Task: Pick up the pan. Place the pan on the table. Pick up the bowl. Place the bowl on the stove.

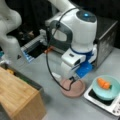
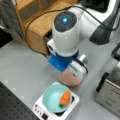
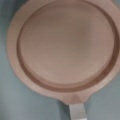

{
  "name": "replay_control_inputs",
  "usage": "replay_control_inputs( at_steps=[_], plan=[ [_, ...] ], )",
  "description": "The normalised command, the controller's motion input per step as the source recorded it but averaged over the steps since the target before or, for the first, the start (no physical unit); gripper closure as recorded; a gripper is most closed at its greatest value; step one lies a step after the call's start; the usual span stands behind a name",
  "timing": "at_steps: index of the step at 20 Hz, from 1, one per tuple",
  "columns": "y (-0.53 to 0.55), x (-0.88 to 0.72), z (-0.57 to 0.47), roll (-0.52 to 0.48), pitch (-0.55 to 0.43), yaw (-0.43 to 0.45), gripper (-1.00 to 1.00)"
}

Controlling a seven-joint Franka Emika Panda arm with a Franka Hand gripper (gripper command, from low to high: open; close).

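The pan (image 3: 66,47) is seen lying on the surface (image 1: 57,105) directly under the claw (image 1: 72,79). The bowl (image 2: 55,97) is set on the stove (image 2: 70,111) beside it. Whether the claw is open cannot be told.

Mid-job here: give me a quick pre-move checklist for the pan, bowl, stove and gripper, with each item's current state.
1. Pan rests on the grey table, off the stove: ok.
2. Bowl sits on the stove: ok.
3. Bowl is empty: not ok, an orange carrot lies in it.
4. Gripper is over the pan; the wrist view looks straight down into it: ok.
5. Gripper open or shut, touching the pan or not: cannot tell, the fingers are hidden.
6. Pan handle in sight: ok.
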Motion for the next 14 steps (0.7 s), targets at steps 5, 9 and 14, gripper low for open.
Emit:
replay_control_inputs(
  at_steps=[5, 9, 14],
  plan=[
    [-0.16, -0.87, -0.24, -0.113, -0.306, 0.315, -1.00],
    [-0.14, -0.81, -0.24, -0.068, -0.352, 0.272, -1.00],
    [-0.15, -0.61, -0.21, -0.051, -0.356, 0.249, -1.00]
  ],
)
